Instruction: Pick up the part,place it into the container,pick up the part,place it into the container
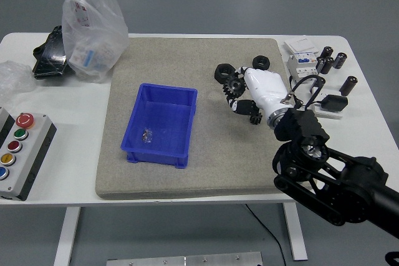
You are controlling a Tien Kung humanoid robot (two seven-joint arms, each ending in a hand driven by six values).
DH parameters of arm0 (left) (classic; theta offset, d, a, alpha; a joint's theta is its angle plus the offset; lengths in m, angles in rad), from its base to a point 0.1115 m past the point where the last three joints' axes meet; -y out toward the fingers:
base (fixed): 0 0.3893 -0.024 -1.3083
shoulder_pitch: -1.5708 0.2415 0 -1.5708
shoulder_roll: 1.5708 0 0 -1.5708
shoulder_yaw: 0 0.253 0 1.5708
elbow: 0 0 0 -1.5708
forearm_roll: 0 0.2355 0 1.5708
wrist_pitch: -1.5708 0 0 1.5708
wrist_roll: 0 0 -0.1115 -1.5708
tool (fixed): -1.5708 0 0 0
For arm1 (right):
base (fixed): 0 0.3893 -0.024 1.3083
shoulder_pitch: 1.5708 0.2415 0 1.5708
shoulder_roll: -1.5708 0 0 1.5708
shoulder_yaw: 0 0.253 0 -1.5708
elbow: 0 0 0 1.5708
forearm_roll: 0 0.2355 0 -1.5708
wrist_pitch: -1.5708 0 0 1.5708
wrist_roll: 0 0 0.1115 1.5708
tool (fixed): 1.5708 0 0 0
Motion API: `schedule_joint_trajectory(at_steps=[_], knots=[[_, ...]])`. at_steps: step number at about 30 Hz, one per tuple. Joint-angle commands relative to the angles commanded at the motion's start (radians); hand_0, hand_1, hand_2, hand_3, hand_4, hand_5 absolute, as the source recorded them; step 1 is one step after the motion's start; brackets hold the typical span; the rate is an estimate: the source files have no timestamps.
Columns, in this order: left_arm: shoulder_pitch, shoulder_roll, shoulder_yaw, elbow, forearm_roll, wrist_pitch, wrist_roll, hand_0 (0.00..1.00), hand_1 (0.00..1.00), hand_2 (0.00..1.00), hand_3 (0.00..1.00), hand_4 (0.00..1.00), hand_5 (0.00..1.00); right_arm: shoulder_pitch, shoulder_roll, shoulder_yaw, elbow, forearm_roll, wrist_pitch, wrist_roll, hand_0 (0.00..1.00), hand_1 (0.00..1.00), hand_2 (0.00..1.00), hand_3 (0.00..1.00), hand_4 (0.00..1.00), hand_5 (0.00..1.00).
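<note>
right hand over the gears, bin lies to its left

right hand [252, 95], white-shelled on a black arm that enters from the lower right corner, is held above the grey mat [187, 179] over a small cluster of black gear-like parts. its fingers are curled down around a toothed gear [235, 84], and another toothed piece [254, 115] sits against the fingers at the near side; whether the hand truly grips either one cannot be told from this view. two more black ring-shaped parts lie just beyond: one [222, 70] at the far left of the cluster, one [260, 61] near the mat's far edge.

the relation that matters: the blue container [187, 101] stands well to the hand's left on the same mat, its long axis running roughly from the far side toward the near edge of the worktop [62, 110]. the gap of bare mat between them looks free of obstacles. a small shiny item [146, 136] already lies on the bin's floor.

the left hand is not in view, so the right arm is the only one near the parts; the carry would likely be a lift and a sweep leftward across the mat.

off the mat stand a clear plastic bag [93, 26], a button box [19, 151] at the left edge, and black cylinders [330, 60] with a white breaker [300, 63] at the far right.
</note>
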Motion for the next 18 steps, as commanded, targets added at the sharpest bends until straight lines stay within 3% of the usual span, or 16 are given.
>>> schedule_joint_trajectory(at_steps=[5, 6, 11, 12, 17, 18], knots=[[0.001, -0.001, -0.002, 0.000, 0.002, 0.001, 0.003, 0.627, 0.566, 0.555, 0.614, 0.706, 0.270, 0.060, 0.016, -0.080, -0.006, 0.066, -0.016, 0.060, 0.330, 0.597, 0.574, 0.644, 0.570, 0.059], [0.001, -0.001, -0.003, 0.000, 0.002, 0.001, 0.004, 0.627, 0.566, 0.555, 0.614, 0.706, 0.270, 0.073, 0.019, -0.103, -0.006, 0.087, -0.013, 0.081, 0.408, 0.659, 0.640, 0.682, 0.438, 0.145], [0.000, 0.000, -0.004, 0.000, 0.003, 0.002, 0.004, 0.627, 0.566, 0.555, 0.614, 0.706, 0.270, 0.108, 0.030, -0.195, -0.006, 0.163, 0.039, 0.144, 0.408, 0.659, 0.640, 0.682, 0.438, 0.145], [0.000, 0.000, -0.005, 0.000, 0.004, 0.002, 0.005, 0.627, 0.566, 0.555, 0.614, 0.706, 0.269, 0.111, 0.031, -0.202, -0.006, 0.170, 0.048, 0.149, 0.572, 0.711, 0.695, 0.709, 0.431, 0.195], [0.001, -0.001, -0.006, 0.000, 0.005, 0.002, 0.006, 0.627, 0.566, 0.555, 0.614, 0.706, 0.269, 0.120, 0.033, -0.222, -0.006, 0.198, 0.084, 0.158, 0.572, 0.711, 0.695, 0.709, 0.431, 0.195], [0.000, -0.001, -0.006, 0.000, 0.005, 0.002, 0.006, 0.627, 0.566, 0.555, 0.614, 0.706, 0.269, 0.122, 0.033, -0.225, -0.006, 0.204, 0.089, 0.158, 0.659, 0.734, 0.729, 0.720, 0.487, 0.203]])
